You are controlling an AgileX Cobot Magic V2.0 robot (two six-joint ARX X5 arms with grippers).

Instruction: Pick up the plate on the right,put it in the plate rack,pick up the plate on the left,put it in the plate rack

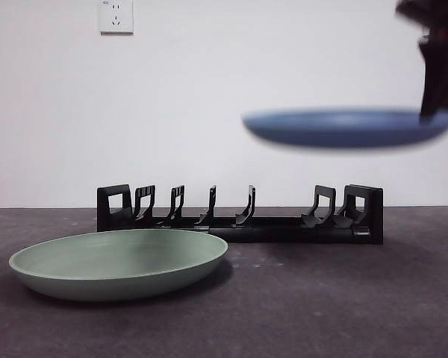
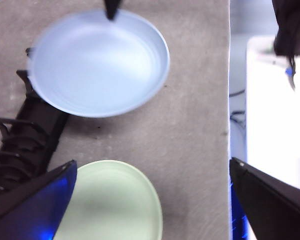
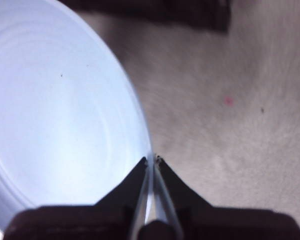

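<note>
A blue plate (image 1: 347, 127) hangs level in the air above the right end of the black plate rack (image 1: 239, 216). My right gripper (image 3: 153, 161) is shut on its rim, and the arm enters the front view at the top right (image 1: 439, 89). The blue plate (image 2: 97, 62) and the gripper tip on its rim show in the left wrist view too. A pale green plate (image 1: 119, 261) lies flat on the table in front of the rack's left part. My left gripper (image 2: 150, 172) is open, high above the green plate (image 2: 110, 202), holding nothing.
The dark grey table (image 1: 321, 298) ends at an edge (image 2: 229, 125) beyond the plates, with white surfaces past it. A wall socket (image 1: 116, 16) sits high on the white wall. The rack (image 2: 20, 145) lies along one side of the table.
</note>
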